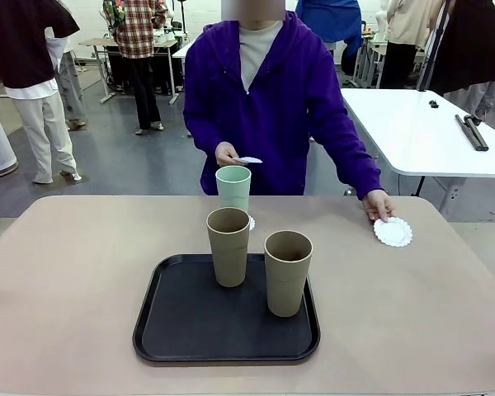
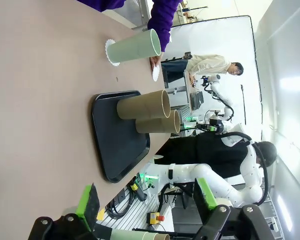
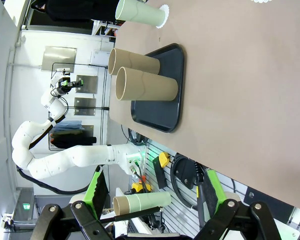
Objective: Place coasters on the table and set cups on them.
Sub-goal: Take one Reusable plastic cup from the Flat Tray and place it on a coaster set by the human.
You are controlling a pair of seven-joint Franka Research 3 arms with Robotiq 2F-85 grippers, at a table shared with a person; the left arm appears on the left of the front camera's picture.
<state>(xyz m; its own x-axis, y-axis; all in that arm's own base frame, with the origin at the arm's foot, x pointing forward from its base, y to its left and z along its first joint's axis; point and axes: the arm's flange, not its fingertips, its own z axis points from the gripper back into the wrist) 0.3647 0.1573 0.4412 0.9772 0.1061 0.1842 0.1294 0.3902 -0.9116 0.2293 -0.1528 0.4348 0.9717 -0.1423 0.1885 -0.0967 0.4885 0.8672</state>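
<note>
A pale mint cup (image 1: 233,188) stands on a lacy white coaster (image 1: 251,223) at the far middle of the tan table (image 1: 66,289). Two taupe cups (image 1: 228,246) (image 1: 287,272) stand upright on the black tray (image 1: 173,330). The person's hand (image 1: 378,204) rests on a second coaster (image 1: 393,232) at the far right, and the other hand holds a third coaster (image 1: 249,159) in the air. My left gripper (image 2: 147,200) hangs open off the near edge, far from the mint cup (image 2: 135,46) and taupe cups (image 2: 142,105). My right gripper (image 3: 155,192) is open too, well back from the tray (image 3: 165,105).
A person in a purple hoodie (image 1: 268,99) stands at the far edge. A white table (image 1: 421,132) is behind to the right. Bare tabletop lies on both sides of the tray. Cables and gear (image 3: 182,172) sit below the near edge.
</note>
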